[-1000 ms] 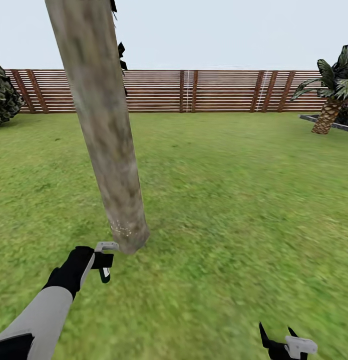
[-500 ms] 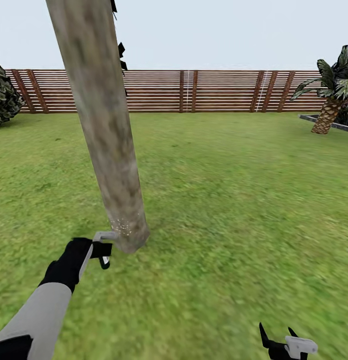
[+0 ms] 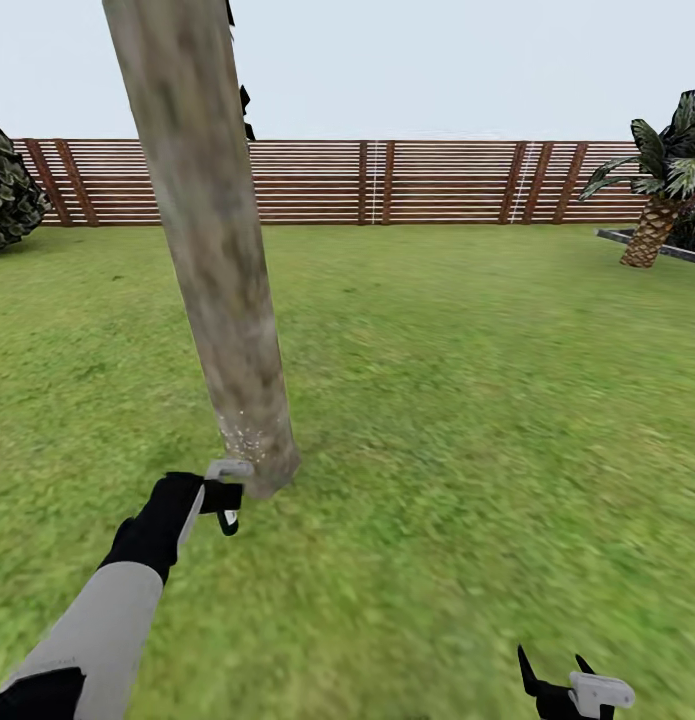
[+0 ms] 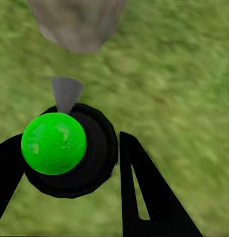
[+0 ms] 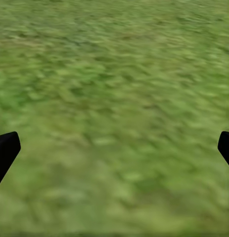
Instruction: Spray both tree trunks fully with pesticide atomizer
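Since a second ago my left jaws have moved up and to the right in the head view, from just left of the trunk's foot to right against it, and the trunk's upper part has slid slightly to the right. My right jaws have stayed put at the lower right edge.

The trunk is a thick, pale, mottled column leaning from the upper left of the frame down to the grass left of centre. A patch of fine pale specks sits on its lowest part, just above my left jaws; I take them to be spray already landed.

My left jaws pinch the atomizer. In the left wrist view it is a round black body, seen from above, between my two black fingers, with a bright green dome on top and a grey cone fanning from it toward the trunk's base at the upper left of that picture. I hold it this low and close, I judge, so the spray starts at the bottom and can work upward.

My right jaws hang spread over bare grass, holding nothing, out of the way.

A slatted fence crosses the background, with a dark bush at far left and a palm at far right. Most of the trunk looks unspeckled.
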### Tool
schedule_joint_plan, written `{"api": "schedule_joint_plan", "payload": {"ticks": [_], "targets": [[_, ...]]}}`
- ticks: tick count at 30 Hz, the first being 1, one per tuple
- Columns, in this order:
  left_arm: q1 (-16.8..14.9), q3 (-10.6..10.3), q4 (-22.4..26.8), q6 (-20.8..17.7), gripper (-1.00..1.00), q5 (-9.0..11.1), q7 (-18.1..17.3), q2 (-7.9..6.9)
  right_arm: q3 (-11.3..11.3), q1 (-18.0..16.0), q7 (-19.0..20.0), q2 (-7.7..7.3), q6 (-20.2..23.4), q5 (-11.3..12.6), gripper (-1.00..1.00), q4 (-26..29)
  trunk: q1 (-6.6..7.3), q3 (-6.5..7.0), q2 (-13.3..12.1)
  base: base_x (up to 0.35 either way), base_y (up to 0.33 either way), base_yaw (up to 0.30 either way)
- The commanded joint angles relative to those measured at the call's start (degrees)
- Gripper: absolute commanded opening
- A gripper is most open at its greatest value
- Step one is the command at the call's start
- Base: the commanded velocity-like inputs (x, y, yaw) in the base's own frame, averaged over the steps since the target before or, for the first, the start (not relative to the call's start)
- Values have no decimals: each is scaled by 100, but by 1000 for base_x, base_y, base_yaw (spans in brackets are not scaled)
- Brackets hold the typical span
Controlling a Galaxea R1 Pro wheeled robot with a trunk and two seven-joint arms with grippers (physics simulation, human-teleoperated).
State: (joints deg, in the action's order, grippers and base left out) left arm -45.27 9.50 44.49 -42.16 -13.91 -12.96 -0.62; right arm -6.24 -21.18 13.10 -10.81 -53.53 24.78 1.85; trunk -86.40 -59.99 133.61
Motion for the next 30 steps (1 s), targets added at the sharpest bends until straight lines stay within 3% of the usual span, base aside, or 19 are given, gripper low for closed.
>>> {"api": "schedule_joint_plan", "payload": {"ticks": [1, 6, 9, 12, 15, 22, 25, 27, 30], "targets": [[-3, 15, 20, -2, -100, 23, -1, -100, 0, 0, 0, 0, 0, 0, 100, 0, 0, 0, 0, -2, 0, 0], [-146, 25, 70, -253, -100, 58, -12, -364, 0, 0, 0, 0, 0, 0, 100, 0, 0, 0, 0, 0, 0, 0], [-157, -22, 303, -620, -100, 61, -22, -243, 0, 0, 0, 0, 0, 0, 100, 0, 0, 0, 0, 0, 0, 0], [-147, -27, 662, -769, -100, 63, -30, -11, 0, 0, 0, 0, 0, 0, 100, 0, 0, 0, 0, 0, 0, 0], [-115, -32, 823, -907, -100, 64, -37, 20, 0, 0, 0, 0, 0, 0, 100, 0, 0, 0, 0, 0, 0, 0], [-125, -17, 920, -984, -100, 61, -40, -105, 0, 0, 0, 0, 0, 0, 100, 0, 0, 0, 0, -173, 54, 0], [-158, -85, 921, -988, -100, 62, -40, 22, 0, 0, 0, 0, 0, 0, 100, 0, 0, 0, 0, -10, 3, 0], [-179, -302, 999, -1001, -100, 59, -39, 284, 0, 0, 0, 0, 0, 0, 100, 0, 0, 0, 0, -1, 0, 0], [-176, -295, 1292, -1238, -100, 76, -53, 266, 0, 0, 0, 0, 0, 0, 100, 0, 0, 0, 0, 0, 0, 0]]}}
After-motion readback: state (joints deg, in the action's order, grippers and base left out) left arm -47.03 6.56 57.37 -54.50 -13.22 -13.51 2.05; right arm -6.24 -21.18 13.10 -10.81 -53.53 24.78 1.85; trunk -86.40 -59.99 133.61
